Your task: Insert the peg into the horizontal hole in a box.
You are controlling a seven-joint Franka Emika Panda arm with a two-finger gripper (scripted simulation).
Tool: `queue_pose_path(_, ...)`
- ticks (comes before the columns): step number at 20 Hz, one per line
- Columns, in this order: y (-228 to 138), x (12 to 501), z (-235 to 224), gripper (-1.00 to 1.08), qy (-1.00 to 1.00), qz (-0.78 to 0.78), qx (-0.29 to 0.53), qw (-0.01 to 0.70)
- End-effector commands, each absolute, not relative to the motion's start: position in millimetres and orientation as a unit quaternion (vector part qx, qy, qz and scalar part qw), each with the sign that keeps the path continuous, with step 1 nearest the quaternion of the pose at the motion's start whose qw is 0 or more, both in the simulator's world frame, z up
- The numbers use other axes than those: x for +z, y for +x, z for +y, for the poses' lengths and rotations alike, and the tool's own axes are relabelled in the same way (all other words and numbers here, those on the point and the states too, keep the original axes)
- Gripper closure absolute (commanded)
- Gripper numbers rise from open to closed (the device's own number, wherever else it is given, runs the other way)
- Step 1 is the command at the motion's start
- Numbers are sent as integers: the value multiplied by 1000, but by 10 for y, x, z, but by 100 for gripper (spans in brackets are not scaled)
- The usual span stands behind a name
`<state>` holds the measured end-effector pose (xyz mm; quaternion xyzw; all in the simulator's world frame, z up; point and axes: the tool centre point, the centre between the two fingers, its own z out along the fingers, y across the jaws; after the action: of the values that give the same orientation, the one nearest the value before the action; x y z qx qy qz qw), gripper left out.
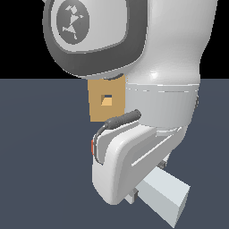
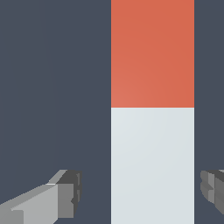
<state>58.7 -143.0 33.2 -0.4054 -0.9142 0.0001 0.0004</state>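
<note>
The peg (image 2: 152, 109) lies on the dark floor, red over one part and light grey-white over the rest. My gripper (image 2: 140, 192) is open and straddles the white part. One finger (image 2: 65, 197) stands well clear of the peg's side, and the other finger (image 2: 213, 190) has a smaller gap. In the exterior view the peg's white end (image 1: 163, 197) sticks out from under my hand (image 1: 120, 165). The red end is mostly hidden there. Behind the arm stands the tan box (image 1: 100, 112), its small square hole (image 1: 107, 100) facing the camera.
The arm's large white links (image 1: 161, 58) fill most of the exterior view and hide part of the box. Dark grey floor (image 1: 40, 156) lies around everything.
</note>
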Motion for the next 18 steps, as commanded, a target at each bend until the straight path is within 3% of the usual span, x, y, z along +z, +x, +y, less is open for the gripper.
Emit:
queue_pose_path(1,587,239,-1430,-92,-405,-914,0,0)
queue_pose_path(6,602,214,-1429,-92,-405,-914,0,0)
queue_pose_path(7,602,214,-1429,108,-405,-914,0,0)
queue_pose_path(18,598,212,-1423,108,-405,-914,0,0)
